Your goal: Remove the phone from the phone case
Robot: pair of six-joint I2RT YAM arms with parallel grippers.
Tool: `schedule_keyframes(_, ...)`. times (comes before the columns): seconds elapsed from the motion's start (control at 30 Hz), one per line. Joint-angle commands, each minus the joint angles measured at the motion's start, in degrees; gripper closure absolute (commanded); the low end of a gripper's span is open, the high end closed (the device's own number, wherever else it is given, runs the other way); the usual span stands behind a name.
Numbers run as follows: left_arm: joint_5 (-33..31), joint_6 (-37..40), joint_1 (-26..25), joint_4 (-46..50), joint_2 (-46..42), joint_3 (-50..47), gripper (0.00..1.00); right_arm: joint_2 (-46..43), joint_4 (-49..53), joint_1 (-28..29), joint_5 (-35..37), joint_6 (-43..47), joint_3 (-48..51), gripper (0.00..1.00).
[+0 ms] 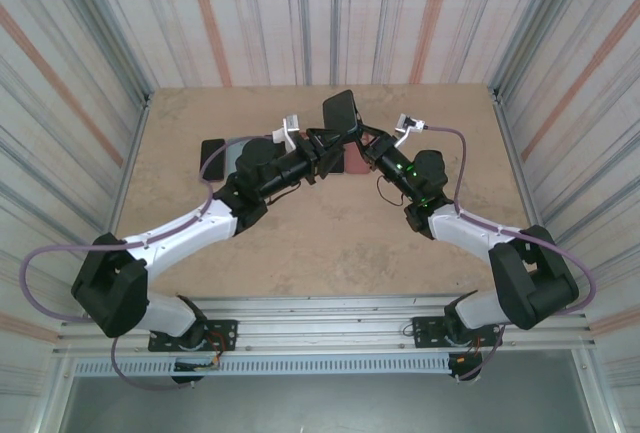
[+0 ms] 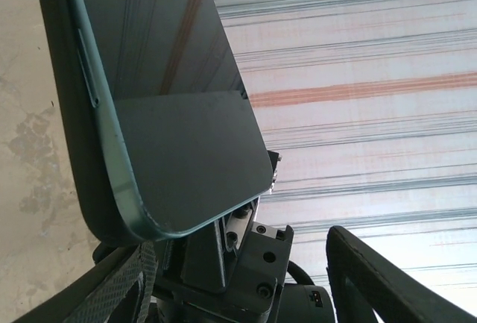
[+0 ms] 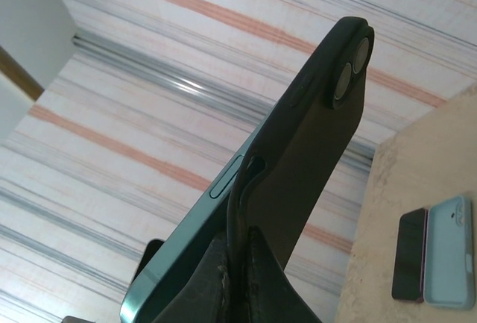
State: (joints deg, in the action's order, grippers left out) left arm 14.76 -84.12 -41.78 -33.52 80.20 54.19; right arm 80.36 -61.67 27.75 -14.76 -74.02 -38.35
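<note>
A teal-edged phone [image 1: 340, 110] is held up above the table's middle, between the two arms. In the left wrist view its dark screen [image 2: 171, 77] faces the camera, with the black case [image 2: 54, 114] behind its left side. In the right wrist view the case [image 3: 320, 144] is peeled off the phone's lower teal edge [image 3: 186, 241]. My right gripper [image 3: 238, 245] is shut, pinching that loose case edge. My left gripper [image 2: 238, 245] is open, its fingers [image 2: 387, 278] spread wide just below the phone's lower corner. Both grippers, left [image 1: 322, 143] and right [image 1: 358, 138], meet under the phone.
A second dark phone [image 1: 212, 158] and a light blue case [image 1: 240, 153] lie side by side at the left of the table; the right wrist view shows them too. A reddish flat item [image 1: 355, 160] lies under the grippers. Striped walls enclose the table.
</note>
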Motion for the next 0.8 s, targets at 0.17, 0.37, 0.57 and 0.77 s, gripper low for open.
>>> schedule_keyframes(0.17,-2.06,-1.8,-1.13,-4.83,0.65,0.75,0.43,1.38,-8.52,0.64,0.52,3.35,0.02,1.0)
schedule_keyframes(0.37,-3.87,-1.8,-1.38,-4.89,0.09,0.4,0.45,2.46,-11.68,0.84,0.52,3.34,0.11,1.0)
schedule_keyframes(0.57,-5.37,-2.79,-1.2,-5.7,0.82,-0.53,0.45,3.09,-14.73,1.17,0.7,3.22,0.6,1.0)
schedule_keyframes(0.77,-8.87,-3.51,-1.18,-6.8,0.8,-1.59,0.45,3.88,-18.23,1.67,0.66,4.33,1.44,1.0)
